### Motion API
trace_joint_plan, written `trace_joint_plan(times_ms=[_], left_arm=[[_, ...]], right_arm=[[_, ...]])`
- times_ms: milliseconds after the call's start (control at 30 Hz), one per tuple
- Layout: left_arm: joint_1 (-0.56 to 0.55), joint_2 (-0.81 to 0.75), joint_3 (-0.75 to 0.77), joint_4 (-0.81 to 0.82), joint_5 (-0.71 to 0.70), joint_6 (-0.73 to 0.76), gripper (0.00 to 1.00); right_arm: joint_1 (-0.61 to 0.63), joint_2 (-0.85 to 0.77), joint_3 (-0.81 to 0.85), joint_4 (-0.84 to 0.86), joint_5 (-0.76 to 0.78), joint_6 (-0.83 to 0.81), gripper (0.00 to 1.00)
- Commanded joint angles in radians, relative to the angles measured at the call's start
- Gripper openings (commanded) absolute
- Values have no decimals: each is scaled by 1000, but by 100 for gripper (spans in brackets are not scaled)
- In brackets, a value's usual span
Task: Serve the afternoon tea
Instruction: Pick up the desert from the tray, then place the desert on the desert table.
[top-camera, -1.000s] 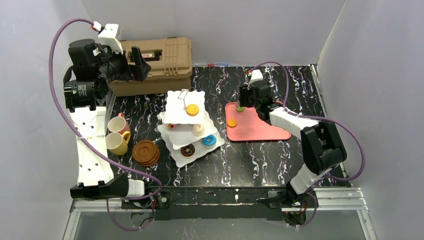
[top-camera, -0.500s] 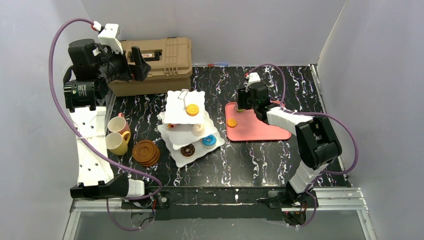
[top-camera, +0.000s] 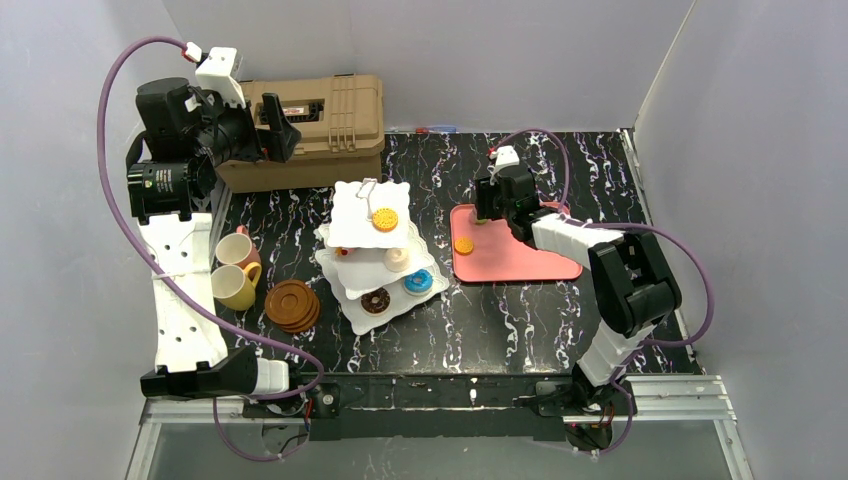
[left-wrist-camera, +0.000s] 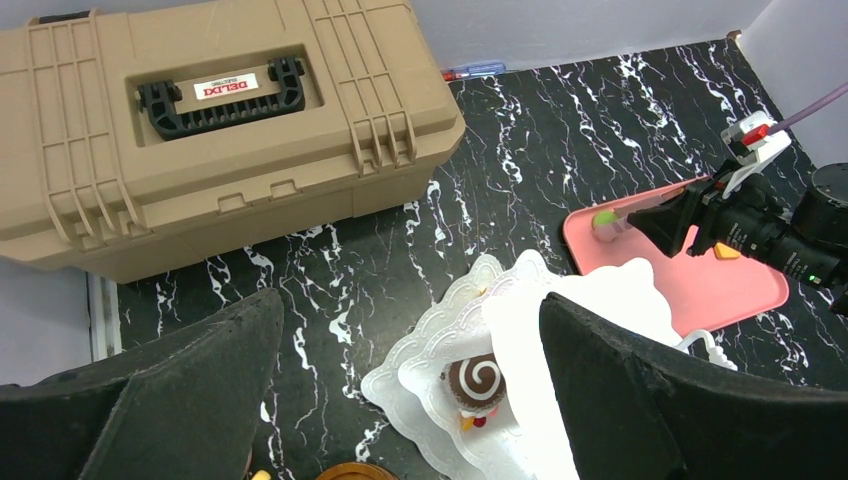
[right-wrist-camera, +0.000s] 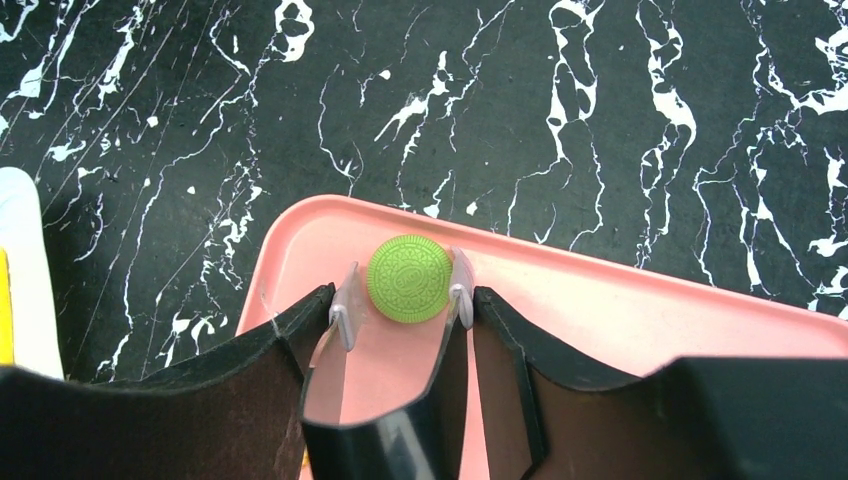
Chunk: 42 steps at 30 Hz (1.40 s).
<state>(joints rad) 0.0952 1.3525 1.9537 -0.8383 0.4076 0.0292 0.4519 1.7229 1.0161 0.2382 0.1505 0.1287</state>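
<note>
- Top view: left claw (top-camera: 285, 128), jaws apart, sits behind the stand (top-camera: 375, 250); cups (top-camera: 235, 270) and saucers (top-camera: 293, 305) lie left of the stand.
- Left wrist: its fingers (left-wrist-camera: 190, 400) spread wide over the stand.
- Right wrist: right claw (right-wrist-camera: 400, 300) straddles a green cookie (right-wrist-camera: 409, 278) on the tray (right-wrist-camera: 620, 310), right of the stand.

1. Bright, even overhead light; soft, short shadows on the surface (top-camera: 500, 320).
2. Left wrist view: near jaws look soft, background crisp.
3. Right wrist view sharp, colours vivid.
</note>
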Motion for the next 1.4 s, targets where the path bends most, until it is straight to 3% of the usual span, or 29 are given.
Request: trace_joint_plan(times_ms=[0,133,367,467,900,1367], left_arm=[[7,-10,29,1,3,12,98],[8,-10,27,4,3,10,98],[10,-13,24,6,6,8,98],[10,-13,18,7,9,6,98],[11,-14,1,18,16,-3,98],[12,-17,-2,19,21,-8,98]], right_arm=[[-4,22,10,13,8,-15,59],[-4,33,16,4,5,-17,57],[-4,-25,24,-3,-6,-13,33],[-3,-91,46,-26,-19,-12,27],[183,-299,389,-291,-34,-41,25],[387,-280,525,-299,-46,-12,27]])
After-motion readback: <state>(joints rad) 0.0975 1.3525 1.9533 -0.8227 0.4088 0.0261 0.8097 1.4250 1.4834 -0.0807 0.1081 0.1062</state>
